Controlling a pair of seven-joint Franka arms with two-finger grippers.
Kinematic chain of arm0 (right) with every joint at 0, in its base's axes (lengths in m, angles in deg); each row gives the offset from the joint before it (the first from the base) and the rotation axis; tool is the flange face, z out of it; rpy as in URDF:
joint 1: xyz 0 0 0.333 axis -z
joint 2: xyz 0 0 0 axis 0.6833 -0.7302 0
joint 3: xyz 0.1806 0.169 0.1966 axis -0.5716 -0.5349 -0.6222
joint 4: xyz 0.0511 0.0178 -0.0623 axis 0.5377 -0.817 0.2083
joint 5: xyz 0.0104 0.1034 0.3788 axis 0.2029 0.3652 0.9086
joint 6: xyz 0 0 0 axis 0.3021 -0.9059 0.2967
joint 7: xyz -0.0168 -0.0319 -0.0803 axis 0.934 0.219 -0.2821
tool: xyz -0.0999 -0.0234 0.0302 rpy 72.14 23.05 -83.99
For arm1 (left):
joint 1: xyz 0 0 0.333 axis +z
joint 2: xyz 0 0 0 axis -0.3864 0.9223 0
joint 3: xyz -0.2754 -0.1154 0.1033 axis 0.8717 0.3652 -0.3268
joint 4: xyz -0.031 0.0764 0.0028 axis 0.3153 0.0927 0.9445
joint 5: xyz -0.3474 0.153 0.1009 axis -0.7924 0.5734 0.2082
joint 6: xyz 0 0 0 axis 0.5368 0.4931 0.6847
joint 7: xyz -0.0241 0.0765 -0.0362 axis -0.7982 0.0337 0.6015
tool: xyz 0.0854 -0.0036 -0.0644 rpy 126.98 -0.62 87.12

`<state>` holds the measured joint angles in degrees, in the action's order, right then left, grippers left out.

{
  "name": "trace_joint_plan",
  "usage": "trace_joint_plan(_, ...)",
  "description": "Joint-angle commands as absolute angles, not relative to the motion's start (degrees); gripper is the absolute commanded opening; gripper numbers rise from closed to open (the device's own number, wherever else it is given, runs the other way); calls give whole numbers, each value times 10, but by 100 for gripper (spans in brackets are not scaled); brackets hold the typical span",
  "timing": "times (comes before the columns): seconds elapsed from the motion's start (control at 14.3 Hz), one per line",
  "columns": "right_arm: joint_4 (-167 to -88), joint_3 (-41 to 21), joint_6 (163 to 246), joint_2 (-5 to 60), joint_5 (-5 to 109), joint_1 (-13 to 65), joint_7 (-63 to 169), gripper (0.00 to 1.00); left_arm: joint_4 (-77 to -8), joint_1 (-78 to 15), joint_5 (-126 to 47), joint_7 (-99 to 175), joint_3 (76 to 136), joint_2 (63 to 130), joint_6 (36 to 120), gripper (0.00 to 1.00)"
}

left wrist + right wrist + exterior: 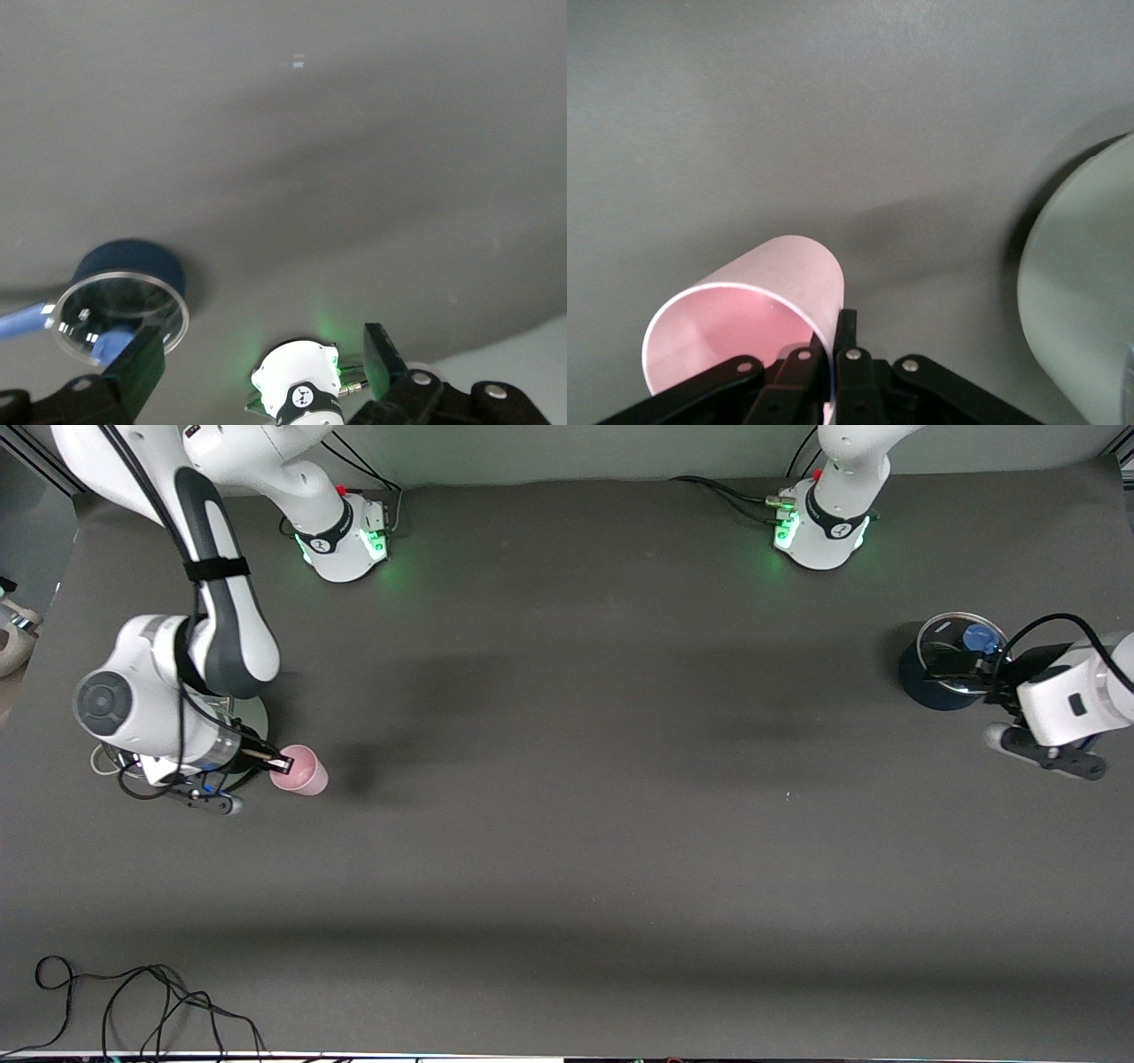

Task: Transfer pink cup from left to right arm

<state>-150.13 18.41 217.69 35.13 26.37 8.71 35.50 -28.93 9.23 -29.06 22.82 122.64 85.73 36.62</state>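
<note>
**Operator:** Checking the handover: which gripper has the pink cup (pixel 299 771)?

**Technician:** The right gripper (pixel 279 763) does. It is clenched on the cup's wall at the rim, one finger inside the mouth and one outside. The cup hangs tilted, mouth toward the wrist, low over the counter (pixel 567 824) close to the short edge at the right arm's end. Its base is clear of the surface.

**Operator:** How should this step be carried out?

**Technician:** In my judgement the transfer is all but complete, so the step in hand is to secure the hold.
1. Maintain the clamp. A pinch on one thin, smooth, tapered wall is likely to let the cup swing or slip.
2. Move slowly and avoid abrupt wrist rotation.
3. Keep clear of the pale round thing (pixel 1081 292) just beside the cup. What it is cannot be told.

**Operator:** And toward the other short edge?

**Technician:** The left gripper (pixel 970 664) is released, its fingers spread wide with nothing between them. It hangs over the dark blue pot (pixel 930 686) with the glass lid (pixel 961 638), well apart from the cup. That arm is moving. Keep it clear, so it cannot foul the right arm's path.
</note>
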Motion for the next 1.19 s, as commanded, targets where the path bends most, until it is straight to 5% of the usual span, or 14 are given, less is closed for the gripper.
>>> trace_joint_plan(0.0,-1505,185,2211,318,276,79,373,0,-293,98,-256,273,1226,824,361,100)
trace_joint_plan(0.42,-1505,185,2220,291,343,78,416,0,-404,98,-254,308,1227,728,493,100)
trace_joint_plan(0.56,-1505,186,2217,295,342,72,417,37,-414,98,-258,308,1227,721,509,100)
trace_joint_plan(0.84,-1504,188,2214,304,338,71,418,58,-386,92,-266,304,1223,734,510,100)
trace_joint_plan(1.12,-1499,203,2147,381,329,71,407,92,-376,-121,-298,304,1005,733,508,100)
